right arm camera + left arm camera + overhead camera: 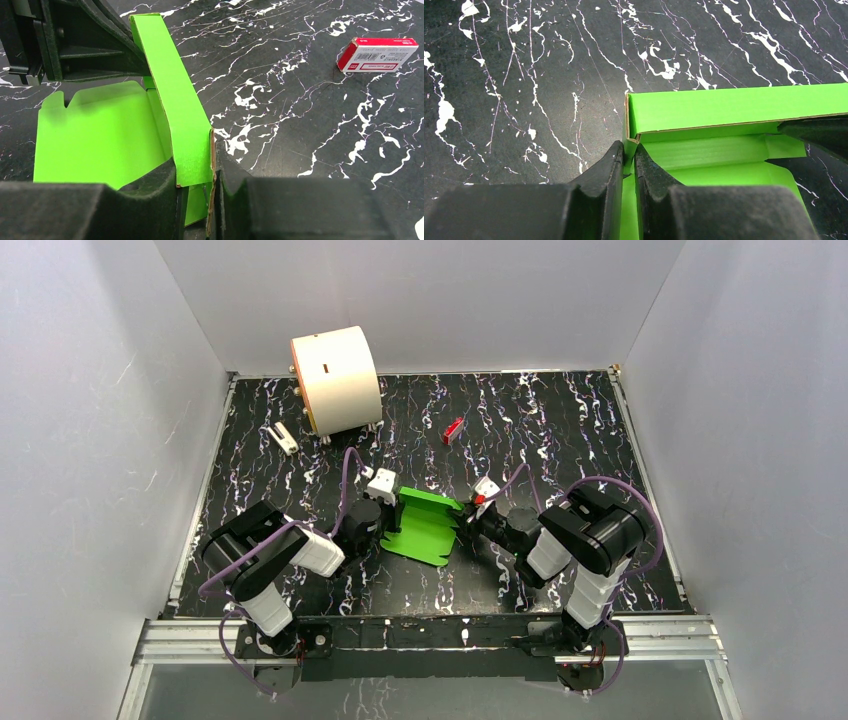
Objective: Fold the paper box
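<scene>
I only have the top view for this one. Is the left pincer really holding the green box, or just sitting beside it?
Observer: Holding. Its wrist view shows the left pincer pinched on the box, at one end of its upright flap.
Operator: And the right?
Observer: The right pincer has the flap's other end between its fingers. I cannot tell whether it clamps yet.
Operator: That red thing behind?
Observer: A red carton lying flat, with a white printed label.
</scene>
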Robot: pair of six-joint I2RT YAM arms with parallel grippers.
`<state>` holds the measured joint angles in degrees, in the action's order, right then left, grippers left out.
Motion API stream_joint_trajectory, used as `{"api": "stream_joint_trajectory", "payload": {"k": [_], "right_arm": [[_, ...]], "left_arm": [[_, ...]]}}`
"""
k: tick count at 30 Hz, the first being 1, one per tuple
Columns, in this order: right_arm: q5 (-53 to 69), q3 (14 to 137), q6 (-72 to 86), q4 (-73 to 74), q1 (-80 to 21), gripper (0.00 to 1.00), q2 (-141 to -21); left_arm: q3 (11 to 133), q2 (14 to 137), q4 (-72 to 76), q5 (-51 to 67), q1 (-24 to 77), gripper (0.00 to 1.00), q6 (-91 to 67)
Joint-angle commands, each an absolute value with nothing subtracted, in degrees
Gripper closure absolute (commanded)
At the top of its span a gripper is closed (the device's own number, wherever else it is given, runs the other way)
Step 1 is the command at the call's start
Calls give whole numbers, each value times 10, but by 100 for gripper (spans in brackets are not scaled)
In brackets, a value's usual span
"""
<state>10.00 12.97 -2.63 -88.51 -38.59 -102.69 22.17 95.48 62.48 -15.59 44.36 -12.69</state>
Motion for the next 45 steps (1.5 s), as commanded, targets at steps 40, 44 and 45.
{"api": "stream_joint_trajectory", "payload": {"k": [40, 44, 45], "right_arm": [[-34, 138, -24, -1048, -495, 74, -1033], [-27, 139, -36, -1047, -495, 70, -1037], [-25, 140, -38, -1048, -494, 69, -1039]], "left_arm": [[314, 1020, 502, -521, 511, 100, -269], [265, 999, 582, -450, 512, 100, -211], [259, 990, 588, -442, 511, 100, -198]]}}
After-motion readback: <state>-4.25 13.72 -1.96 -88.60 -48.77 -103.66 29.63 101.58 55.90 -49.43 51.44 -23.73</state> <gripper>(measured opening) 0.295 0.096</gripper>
